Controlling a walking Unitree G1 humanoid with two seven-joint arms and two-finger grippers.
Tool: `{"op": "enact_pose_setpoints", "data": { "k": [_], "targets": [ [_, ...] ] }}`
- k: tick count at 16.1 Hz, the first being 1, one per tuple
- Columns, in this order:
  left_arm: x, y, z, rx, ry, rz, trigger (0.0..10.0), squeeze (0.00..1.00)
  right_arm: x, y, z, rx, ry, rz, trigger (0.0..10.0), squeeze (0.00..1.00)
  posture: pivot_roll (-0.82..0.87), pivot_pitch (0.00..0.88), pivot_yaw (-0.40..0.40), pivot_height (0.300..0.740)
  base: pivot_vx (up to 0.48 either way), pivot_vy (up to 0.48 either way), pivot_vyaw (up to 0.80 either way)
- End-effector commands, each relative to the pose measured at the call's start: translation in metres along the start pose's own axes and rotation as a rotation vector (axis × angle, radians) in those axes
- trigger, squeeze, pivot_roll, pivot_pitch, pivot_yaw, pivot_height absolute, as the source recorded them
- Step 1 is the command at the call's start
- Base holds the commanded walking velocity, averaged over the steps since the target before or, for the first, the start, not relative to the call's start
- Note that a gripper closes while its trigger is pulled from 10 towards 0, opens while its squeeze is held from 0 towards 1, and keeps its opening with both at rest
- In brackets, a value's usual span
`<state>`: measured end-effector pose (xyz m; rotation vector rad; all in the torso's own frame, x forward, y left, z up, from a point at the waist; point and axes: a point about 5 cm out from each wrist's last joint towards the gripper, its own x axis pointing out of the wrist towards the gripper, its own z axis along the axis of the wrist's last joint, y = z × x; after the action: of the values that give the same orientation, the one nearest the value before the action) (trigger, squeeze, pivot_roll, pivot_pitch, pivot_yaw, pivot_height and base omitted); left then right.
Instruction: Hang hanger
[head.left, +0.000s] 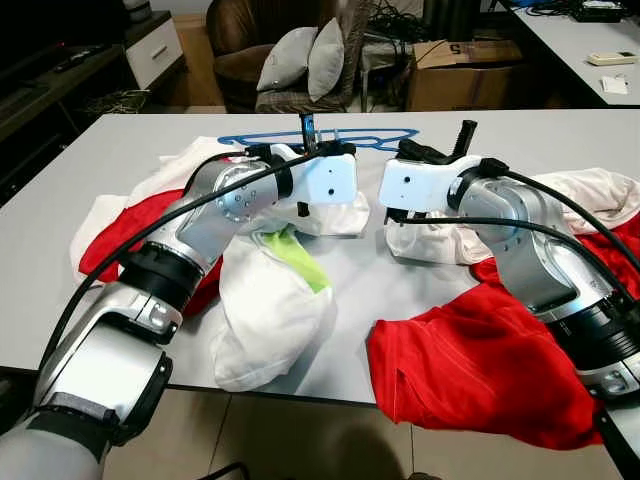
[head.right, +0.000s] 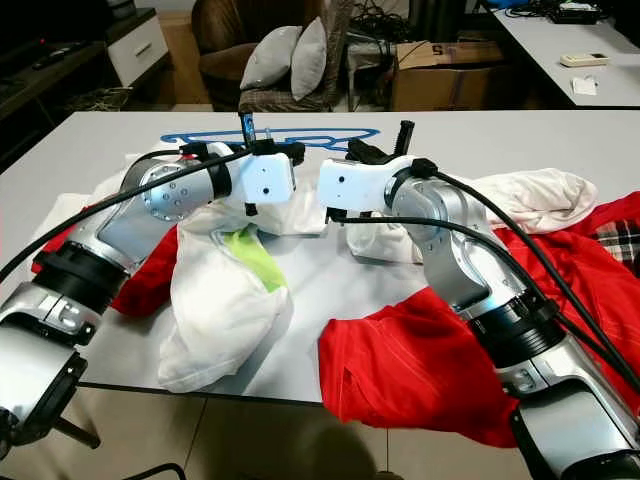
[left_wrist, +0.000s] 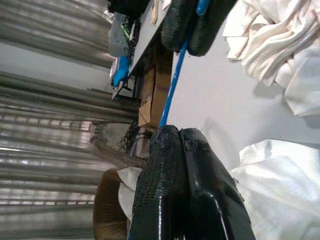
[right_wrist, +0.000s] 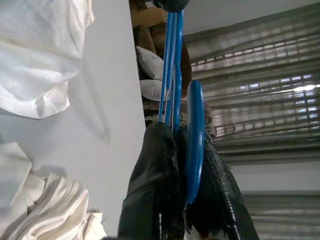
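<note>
Gripping the blue hanger (head.left: 330, 137), the left gripper (left_wrist: 181, 137) and right gripper (right_wrist: 177, 135) are each clamped on it above the white table (head.left: 120, 160), among strewn clothes (head.left: 270, 300).

One white table (head.left: 120, 150) is seen, and one blue hanger (head.left: 330, 137) is held up above its far middle. Two grippers are counted over it: the left gripper (head.left: 308, 128) and the right gripper (head.left: 462, 135), each closed on that hanger.

White garments are counted as three heaps: one near the left (head.left: 270, 310), one between the arms (head.left: 335, 215), and one at the far right (head.left: 590, 190). Red garments are counted as two: one at the near right (head.left: 480, 370) and one under the left arm (head.left: 115, 245).

Beyond the table, one brown armchair (head.left: 235, 40) with two grey cushions (head.left: 285, 55) is seen, and one cardboard box (head.left: 465, 70).
</note>
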<state>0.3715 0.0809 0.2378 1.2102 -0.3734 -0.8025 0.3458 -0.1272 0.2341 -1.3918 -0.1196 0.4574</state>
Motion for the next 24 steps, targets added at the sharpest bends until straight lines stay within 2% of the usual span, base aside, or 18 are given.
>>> {"op": "enact_pose_setpoints", "data": {
  "k": [1, 2, 3, 4, 6, 8, 9, 11, 14, 16, 17, 18, 20, 21, 22, 23, 24],
  "targets": [
    [-0.004, 0.012, -0.004, 0.018, 0.026, 0.029, 0.0, 0.0, -0.003, -0.007, 0.01, 0.028, -0.068, -0.021, 10.0, 0.0, -0.17, 0.0, 0.115, 0.74, 0.0, 0.0, 0.0],
    [-0.005, 0.014, -0.007, 0.019, 0.034, 0.033, 0.0, 0.0, -0.006, -0.01, 0.014, 0.107, -0.113, -0.028, 10.0, 1.0, -0.17, 0.0, 0.115, 0.74, 0.0, 0.0, 0.0],
    [-0.007, 0.016, -0.009, 0.019, 0.038, 0.035, 0.0, 0.0, -0.01, -0.012, 0.016, 0.154, -0.157, -0.02, 10.0, 1.0, -0.16, 0.0, 0.11, 0.74, 0.0, 0.0, 0.0],
    [-0.008, 0.017, -0.01, 0.02, 0.042, 0.037, 0.0, 0.0, -0.012, -0.012, 0.016, 0.163, -0.18, -0.012, 10.0, 1.0, -0.16, 0.0, 0.11, 0.74, 0.0, 0.0, 0.0],
    [-0.013, 0.019, -0.017, 0.017, 0.056, 0.03, 0.0, 0.0, -0.027, -0.018, 0.01, 0.167, -0.242, -0.016, 10.0, 1.0, -0.16, 0.0, 0.11, 0.74, 0.0, 0.0, 0.0],
    [-0.016, 0.019, -0.022, 0.003, 0.069, 0.017, 0.0, 0.0, -0.043, -0.024, 0.001, 0.301, -0.291, 0.0, 10.0, 1.0, -0.17, 0.0, 0.115, 0.74, 0.0, 0.0, 0.0],
    [-0.017, 0.019, -0.024, -0.007, 0.073, 0.017, 0.0, 0.0, -0.047, -0.026, -0.002, 0.314, -0.293, -0.002, 10.0, 1.0, -0.17, 0.0, 0.115, 0.74, 0.0, 0.0, 0.0],
    [-0.02, 0.019, -0.03, -0.03, 0.082, 0.016, 0.0, 0.0, -0.06, -0.03, -0.013, 0.428, -0.327, 0.004, 10.0, 1.0, -0.17, 0.0, 0.12, 0.74, 0.0, 0.0, 0.0],
    [-0.023, 0.014, -0.033, -0.076, 0.076, 0.014, 0.0, 0.0, -0.081, -0.032, -0.028, 0.532, -0.33, -0.023, 10.0, 1.0, -0.18, 0.0, 0.128, 0.74, 0.0, 0.0, 0.0],
    [-0.024, 0.01, -0.035, -0.118, 0.071, 0.013, 0.0, 0.0, -0.088, -0.026, -0.034, 0.562, -0.315, -0.016, 10.0, 1.0, -0.18, 0.0, 0.131, 0.74, 0.0, 0.0, 0.0],
    [-0.025, 0.003, -0.037, -0.217, 0.047, 0.012, 0.0, 0.0, -0.091, -0.015, -0.043, 0.573, -0.268, 0.001, 10.0, 1.0, -0.18, 0.0, 0.133, 0.74, 0.0, 0.0, 0.0],
    [-0.026, -0.002, -0.037, -0.278, 0.028, 0.007, 0.0, 0.0, -0.093, -0.007, -0.046, 0.586, -0.252, 0.022, 10.0, 1.0, -0.18, 0.0, 0.137, 0.74, 0.0, 0.0, 0.0],
    [-0.028, -0.014, -0.038, -0.339, 0.012, -0.026, 0.0, 0.0, -0.095, 0.004, -0.051, 0.625, -0.225, 0.044, 10.0, 1.0, -0.18, 0.0, 0.143, 0.74, 0.0, 0.0, 0.0],
    [-0.033, -0.033, -0.039, -0.417, 0.005, -0.063, 0.0, 0.0, -0.096, 0.018, -0.056, 0.676, -0.19, 0.058, 10.0, 1.0, -0.18, 0.0, 0.152, 0.74, 0.0, 0.0, 0.0],
    [-0.033, -0.041, -0.04, -0.488, 0.009, -0.046, 0.0, 0.0, -0.096, 0.025, -0.058, 0.697, -0.177, 0.066, 10.0, 1.0, -0.18, 0.0, 0.151, 0.74, 0.0, 0.0, 0.0],
    [-0.037, -0.057, -0.047, -0.673, 0.054, 0.049, 10.0, 0.0, -0.094, 0.041, -0.058, 0.755, -0.133, 0.062, 10.0, 1.0, -0.18, 0.0, 0.145, 0.74, 0.0, 0.0, 0.0],
    [-0.04, -0.065, -0.053, -0.8, 0.098, 0.114, 10.0, 0.0, -0.092, 0.048, -0.056, 0.812, -0.114, 0.038, 10.0, 1.0, -0.18, 0.0, 0.14, 0.74, 0.0, 0.0, 0.0]
  ]
}}
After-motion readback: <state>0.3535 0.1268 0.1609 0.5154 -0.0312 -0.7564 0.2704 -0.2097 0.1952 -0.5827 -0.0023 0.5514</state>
